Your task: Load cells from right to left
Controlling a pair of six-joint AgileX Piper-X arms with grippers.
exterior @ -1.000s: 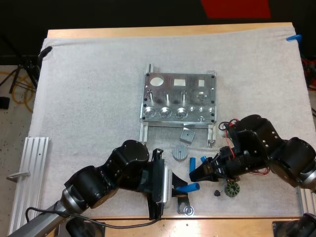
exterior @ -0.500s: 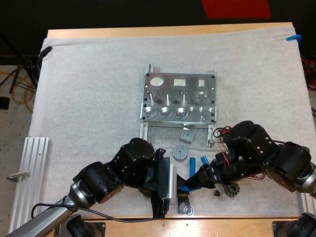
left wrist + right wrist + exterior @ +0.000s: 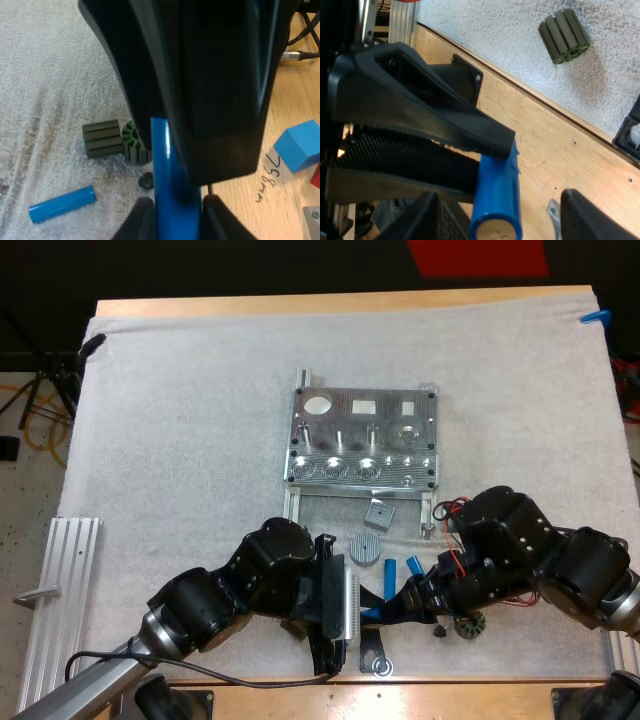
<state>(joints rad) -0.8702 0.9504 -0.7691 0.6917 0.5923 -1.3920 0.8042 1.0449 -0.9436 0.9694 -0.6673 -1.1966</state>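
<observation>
My left gripper [image 3: 175, 216] has its two fingers pressed tight on a blue cell [image 3: 167, 170], one finger on each side. It holds the cell over the near side of the white mat [image 3: 180, 440]. My right gripper [image 3: 509, 215] is at the free end of the same cell. Its fingers stand apart with a gap on both sides, so they are not squeezing it yet. I think the cell is hard, round and smooth, and light too. It will not bend or squash, but it could roll or slip in a weak hold. I would take it across its round sides, near the middle. That leaves one end sticking out to go down into a hole in the metal block [image 3: 362, 440]. Two more blue cells [image 3: 390, 574] lie on the mat between the block and my grippers.
</observation>
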